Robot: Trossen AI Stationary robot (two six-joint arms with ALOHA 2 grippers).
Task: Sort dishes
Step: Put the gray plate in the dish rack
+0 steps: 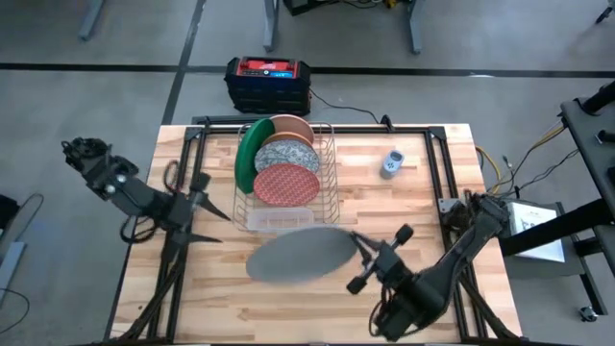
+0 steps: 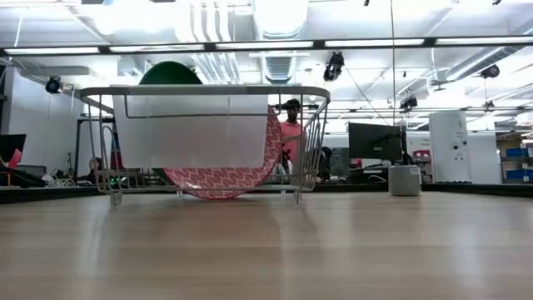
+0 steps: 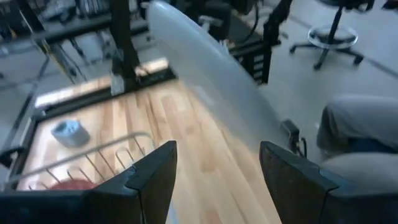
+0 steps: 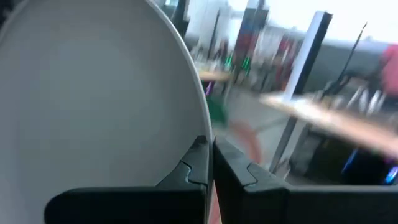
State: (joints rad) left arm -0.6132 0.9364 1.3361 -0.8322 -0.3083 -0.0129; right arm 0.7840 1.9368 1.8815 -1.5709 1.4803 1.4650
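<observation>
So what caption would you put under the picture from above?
Right gripper lifts a round grey plate beside the silver wire rack holding green, pink, speckled and red plates; left gripper waits open.

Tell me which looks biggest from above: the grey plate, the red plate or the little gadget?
1. Grey plate, clearly the largest, though it may be lifted closer to the camera.
2. Red plate, partly hidden in the rack.
3. Gadget, by far the smallest.

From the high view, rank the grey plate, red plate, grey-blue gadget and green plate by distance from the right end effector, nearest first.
From the right end effector:
1. Grey plate, gripped at its rim.
2. Red plate, front of the rack.
3. Grey-blue gadget, right of the rack.
4. Green plate, rack's left.
</observation>
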